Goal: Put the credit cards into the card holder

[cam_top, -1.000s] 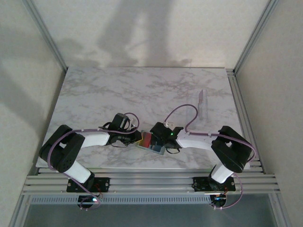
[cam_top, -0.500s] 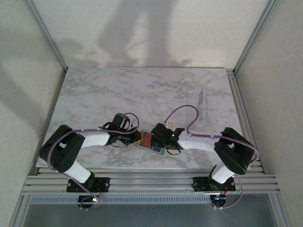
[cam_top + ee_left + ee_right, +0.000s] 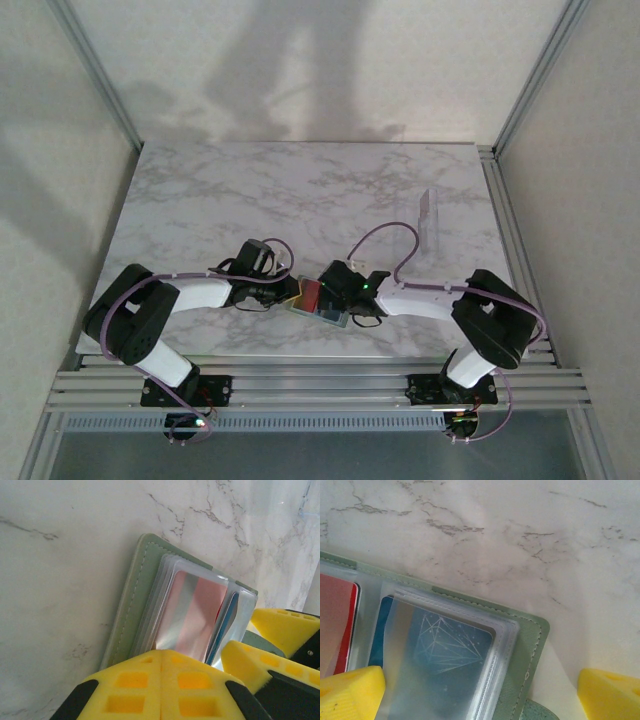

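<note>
The card holder (image 3: 318,303) lies open near the table's front edge, between my two grippers. Its grey-green cover (image 3: 131,600) carries clear sleeves. A red card (image 3: 192,615) sits inside a sleeve on the left half, and the same red card (image 3: 335,620) appears at the left of the right wrist view. A teal card (image 3: 445,650) with a white line pattern lies in a sleeve on the right half. My left gripper (image 3: 161,652) is shut, pads together, at the holder's left edge. My right gripper (image 3: 480,695) stands open, straddling the right half over the cover (image 3: 527,645).
A clear upright plastic piece (image 3: 430,218) stands at the back right of the marble table (image 3: 250,190). Aluminium rails (image 3: 320,380) run along the front edge in front of the holder. The right gripper's yellow fingers (image 3: 280,630) sit close to the left gripper.
The right gripper has slid a little to the right. The left gripper and the holder have stayed put.
</note>
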You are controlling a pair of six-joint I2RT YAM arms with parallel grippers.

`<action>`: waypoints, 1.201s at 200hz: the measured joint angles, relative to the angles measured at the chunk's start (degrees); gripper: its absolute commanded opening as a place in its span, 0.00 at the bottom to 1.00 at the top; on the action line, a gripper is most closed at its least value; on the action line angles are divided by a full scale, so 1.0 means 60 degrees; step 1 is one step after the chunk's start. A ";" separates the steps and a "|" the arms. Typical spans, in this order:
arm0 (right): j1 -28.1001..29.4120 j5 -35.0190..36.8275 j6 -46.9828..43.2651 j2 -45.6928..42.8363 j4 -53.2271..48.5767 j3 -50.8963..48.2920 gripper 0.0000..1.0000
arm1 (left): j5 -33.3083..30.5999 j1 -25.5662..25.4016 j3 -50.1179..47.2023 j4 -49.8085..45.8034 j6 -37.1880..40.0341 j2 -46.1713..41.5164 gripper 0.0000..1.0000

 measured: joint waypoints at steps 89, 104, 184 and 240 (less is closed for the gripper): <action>0.0018 0.0178 -0.0539 0.0393 -0.1082 0.1880 0.99 | -0.0044 0.0000 -0.0025 -0.0004 -0.0040 -0.0044 0.05; 0.0018 0.0011 -0.0652 0.0499 -0.0958 0.1945 0.99 | -0.0044 0.0000 -0.0025 -0.0004 -0.0040 -0.0044 0.05; -0.0164 -0.1727 -0.0382 0.0951 0.0962 0.1781 0.93 | -0.0073 0.0062 -0.0040 0.0011 -0.0109 -0.0047 0.05; -0.0324 -0.2087 -0.0087 0.0590 0.1490 0.1147 0.87 | -0.0153 0.0076 -0.0106 0.0109 -0.0251 -0.0102 0.07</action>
